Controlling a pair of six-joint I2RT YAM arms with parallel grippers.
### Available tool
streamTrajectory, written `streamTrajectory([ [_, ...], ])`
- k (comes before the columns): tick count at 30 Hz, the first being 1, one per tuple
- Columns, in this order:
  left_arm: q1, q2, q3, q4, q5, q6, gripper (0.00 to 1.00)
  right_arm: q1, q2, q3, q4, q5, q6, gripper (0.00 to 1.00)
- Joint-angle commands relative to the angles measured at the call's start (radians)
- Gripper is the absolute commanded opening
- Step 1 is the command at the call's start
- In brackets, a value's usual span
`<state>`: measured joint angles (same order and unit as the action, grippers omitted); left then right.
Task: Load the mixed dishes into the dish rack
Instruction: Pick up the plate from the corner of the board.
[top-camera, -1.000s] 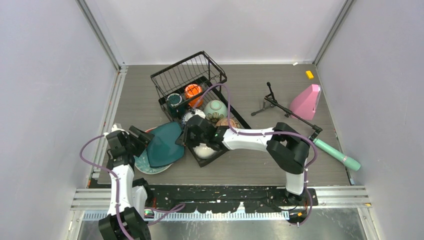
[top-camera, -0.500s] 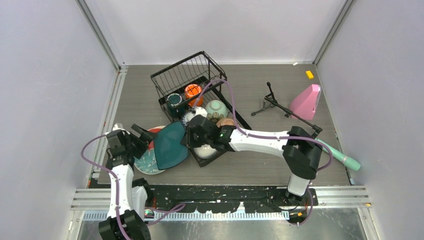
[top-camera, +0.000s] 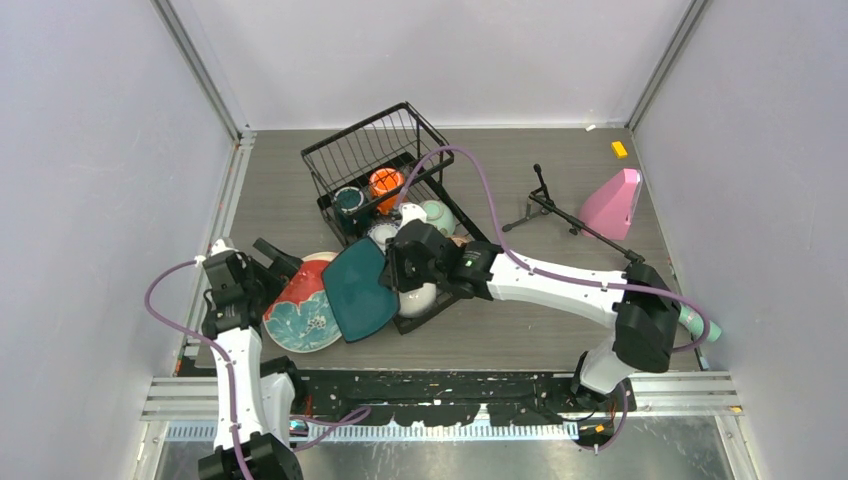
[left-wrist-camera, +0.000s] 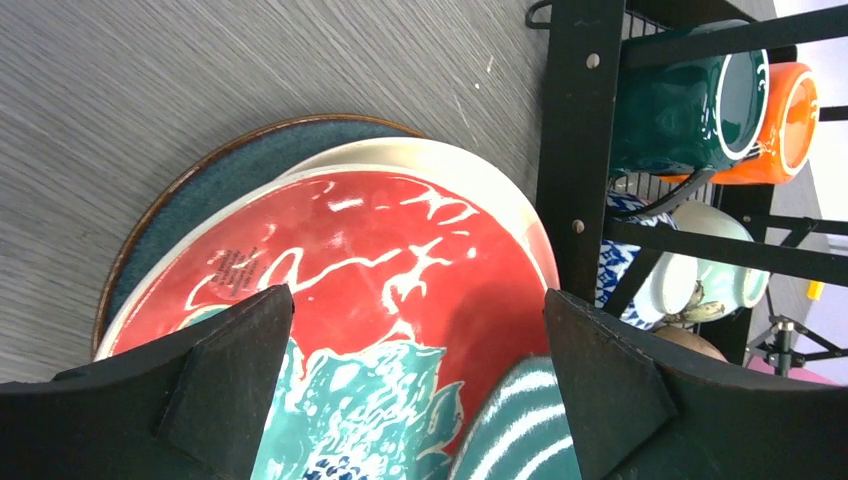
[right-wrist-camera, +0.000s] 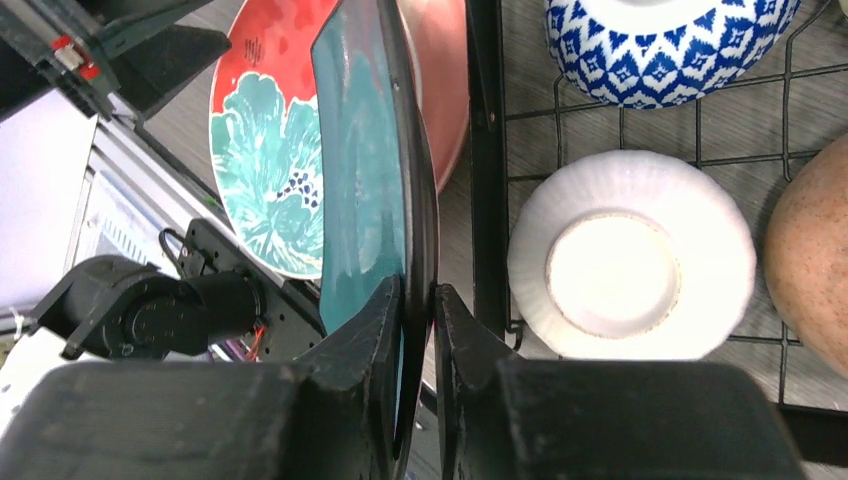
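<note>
Release is completed by the left gripper (top-camera: 272, 262), now spread wide and empty. The dark teal plate (top-camera: 360, 290) is pinched by its rim in the right gripper (right-wrist-camera: 418, 297) alone, at seven o'clock of the dish rack (top-camera: 365, 150); slotting is judged next.

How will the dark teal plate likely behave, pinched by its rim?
The dark teal plate looks rigid, probably ceramic: it holds its shape on edge. Its glossy glaze suggests it could slip in the right gripper. Held only at the rim, it may pivot, and might chip against the dish rack.
</note>
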<state>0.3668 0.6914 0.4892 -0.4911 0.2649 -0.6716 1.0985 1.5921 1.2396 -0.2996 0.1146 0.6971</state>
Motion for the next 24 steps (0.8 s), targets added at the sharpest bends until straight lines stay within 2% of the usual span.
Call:
streamTrajectory([
  [1,-0.003,-0.014,0.045,-0.029,-0.053,0.031,1.0,0.006,-0.093,0.082,-0.005,-0.044,-0.069,0.0],
  [12,-0.003,-0.014,0.065,-0.078,-0.148,0.051,1.0,0.006,-0.189,0.18,-0.134,-0.145,-0.113,0.0],
  [18,-0.003,-0.027,0.09,-0.124,-0.256,0.05,1.0,0.008,-0.227,0.312,-0.243,-0.155,-0.164,0.0],
  [24,-0.004,-0.023,0.102,-0.142,-0.322,0.052,1.0,0.008,-0.24,0.526,-0.356,-0.137,-0.237,0.0],
])
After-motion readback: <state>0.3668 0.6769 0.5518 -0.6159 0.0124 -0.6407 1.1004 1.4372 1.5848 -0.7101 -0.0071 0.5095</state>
